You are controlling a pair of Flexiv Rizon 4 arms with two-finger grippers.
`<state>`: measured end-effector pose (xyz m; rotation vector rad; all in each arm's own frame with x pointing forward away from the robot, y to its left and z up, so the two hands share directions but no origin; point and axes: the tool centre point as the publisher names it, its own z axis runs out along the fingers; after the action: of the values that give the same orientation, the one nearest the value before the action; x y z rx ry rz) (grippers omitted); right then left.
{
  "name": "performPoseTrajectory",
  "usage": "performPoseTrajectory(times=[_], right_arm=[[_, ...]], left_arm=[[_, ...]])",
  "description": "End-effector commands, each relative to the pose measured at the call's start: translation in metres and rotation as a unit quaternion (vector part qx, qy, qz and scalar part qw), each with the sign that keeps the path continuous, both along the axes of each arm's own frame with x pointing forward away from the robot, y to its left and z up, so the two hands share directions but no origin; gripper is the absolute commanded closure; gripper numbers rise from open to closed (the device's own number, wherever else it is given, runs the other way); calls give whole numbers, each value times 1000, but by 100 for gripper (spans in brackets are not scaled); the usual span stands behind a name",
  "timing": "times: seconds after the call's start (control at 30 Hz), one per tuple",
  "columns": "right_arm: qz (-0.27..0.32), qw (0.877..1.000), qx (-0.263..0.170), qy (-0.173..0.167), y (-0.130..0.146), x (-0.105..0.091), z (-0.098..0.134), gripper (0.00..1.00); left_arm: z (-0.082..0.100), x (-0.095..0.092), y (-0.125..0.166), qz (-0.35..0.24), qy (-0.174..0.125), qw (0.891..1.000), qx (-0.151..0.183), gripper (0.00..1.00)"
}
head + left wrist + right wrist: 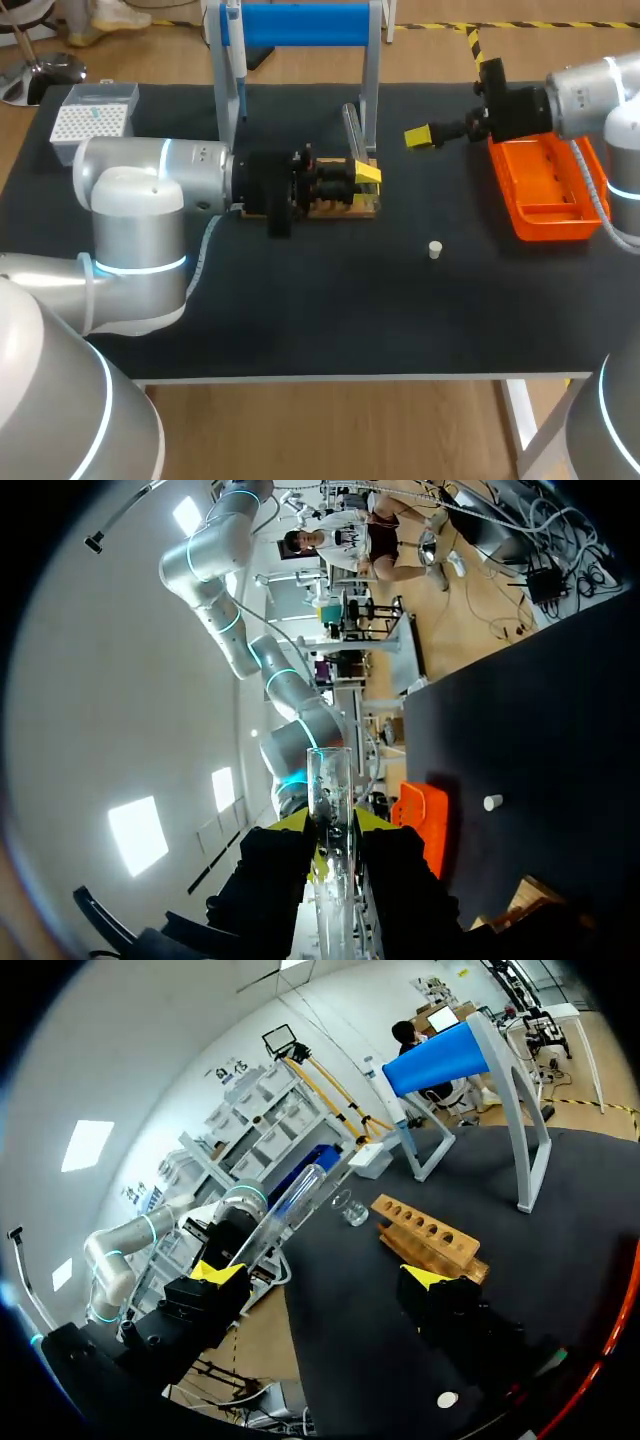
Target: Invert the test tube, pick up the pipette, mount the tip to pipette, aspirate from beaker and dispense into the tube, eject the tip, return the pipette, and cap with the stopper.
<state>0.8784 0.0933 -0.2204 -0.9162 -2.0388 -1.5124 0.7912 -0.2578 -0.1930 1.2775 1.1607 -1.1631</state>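
Observation:
My left gripper (pixel 362 175) hovers over the wooden rack (pixel 335 205), shut on a clear glass test tube (pixel 352 128) that points away toward the back of the table. In the left wrist view the test tube (pixel 329 790) stands out between the two yellow tips of the left gripper (pixel 330 825), which press it from both sides. To its right, my right gripper (pixel 425 136) hangs above the table, wide open and empty. In the right wrist view the right gripper (pixel 320 1275) faces the test tube (pixel 295 1205), the rack (pixel 430 1238) and a small beaker (pixel 350 1208). A white stopper (pixel 435 249) lies loose on the mat.
An orange tray (pixel 545 190) sits at the right under my right arm. A white tip box (pixel 92 120) stands at the back left. A blue-topped stand (pixel 300 25) straddles the back middle behind the rack.

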Motion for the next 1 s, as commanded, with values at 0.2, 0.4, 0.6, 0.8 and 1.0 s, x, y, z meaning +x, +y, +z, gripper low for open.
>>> performPoseTrajectory(times=[0.2, 0.4, 0.6, 0.8, 1.0], right_arm=[[-14, 1000, -11, -4, 0, -6, 2, 0], [-31, 995, -53, -74, -6, -9, -14, 0], [-54, 974, -133, -177, -17, -10, -34, 0], [-24, 960, -169, -221, -9, -17, -56, 0], [-1, 948, -199, -249, -2, -13, -77, 0]], left_arm=[[-1, 0, 1, 0, -1, 1000, -2, 100], [-1, 0, 1, 0, -1, 1000, -2, 100], [-1, 0, 1, 0, -1, 1000, -2, 100], [-1, 0, 1, 0, -1, 1000, -2, 100], [-1, 0, 1, 0, -1, 1000, -2, 100]])
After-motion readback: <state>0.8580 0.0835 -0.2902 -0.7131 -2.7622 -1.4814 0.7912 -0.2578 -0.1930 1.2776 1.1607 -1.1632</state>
